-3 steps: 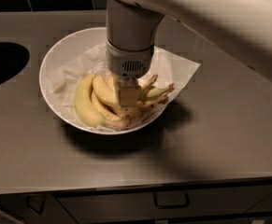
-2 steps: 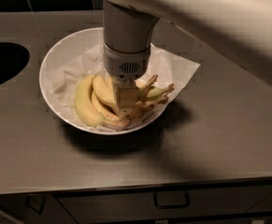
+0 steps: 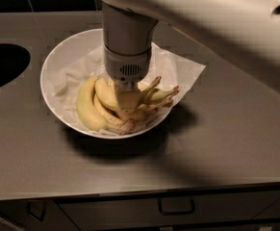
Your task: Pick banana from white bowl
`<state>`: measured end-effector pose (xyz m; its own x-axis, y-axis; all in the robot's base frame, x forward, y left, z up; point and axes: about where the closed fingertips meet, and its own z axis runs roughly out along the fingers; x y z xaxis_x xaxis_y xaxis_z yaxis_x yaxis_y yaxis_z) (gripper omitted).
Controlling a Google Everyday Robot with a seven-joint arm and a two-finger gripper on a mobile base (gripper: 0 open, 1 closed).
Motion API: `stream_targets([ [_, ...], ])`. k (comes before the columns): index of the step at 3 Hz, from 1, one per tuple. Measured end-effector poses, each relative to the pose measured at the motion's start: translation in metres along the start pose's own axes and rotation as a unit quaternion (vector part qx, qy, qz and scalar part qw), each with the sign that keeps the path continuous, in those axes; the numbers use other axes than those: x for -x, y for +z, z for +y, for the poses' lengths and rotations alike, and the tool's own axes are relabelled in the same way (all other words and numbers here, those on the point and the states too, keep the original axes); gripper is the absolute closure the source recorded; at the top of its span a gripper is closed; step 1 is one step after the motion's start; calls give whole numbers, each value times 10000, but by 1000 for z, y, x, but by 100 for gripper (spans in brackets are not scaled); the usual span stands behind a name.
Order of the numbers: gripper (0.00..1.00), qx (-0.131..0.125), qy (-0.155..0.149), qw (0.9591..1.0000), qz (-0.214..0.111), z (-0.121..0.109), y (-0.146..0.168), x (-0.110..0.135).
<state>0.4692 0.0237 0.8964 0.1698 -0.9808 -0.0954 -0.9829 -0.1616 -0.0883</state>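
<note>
The white bowl [image 3: 57, 66] stands on the grey counter and is lined with crumpled white paper [image 3: 178, 69]. Several pale-yellow bananas lie in its front half, stems pointing right. A slim curved banana [image 3: 106, 93] lies right by the gripper, and a thicker greenish-yellow one [image 3: 86, 107] lies at the left. My gripper [image 3: 128, 101] reaches straight down from the grey wrist [image 3: 127, 42] into the middle of the bunch and touches the bananas. The arm hides the bowl's far middle part.
A dark round hole [image 3: 2, 64] is cut in the counter at the left. The counter's front edge runs above a drawer with a handle [image 3: 176, 207]. My white arm [image 3: 216, 23] crosses the upper right.
The wrist has shifted slightly to the left over the bunch. The bananas and bowl have not visibly moved.
</note>
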Motion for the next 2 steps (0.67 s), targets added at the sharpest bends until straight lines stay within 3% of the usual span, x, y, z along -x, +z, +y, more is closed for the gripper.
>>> stream_targets([
  [1,92,0,0,10000,0,0,0,0],
  [2,82,0,0,10000,0,0,0,0],
])
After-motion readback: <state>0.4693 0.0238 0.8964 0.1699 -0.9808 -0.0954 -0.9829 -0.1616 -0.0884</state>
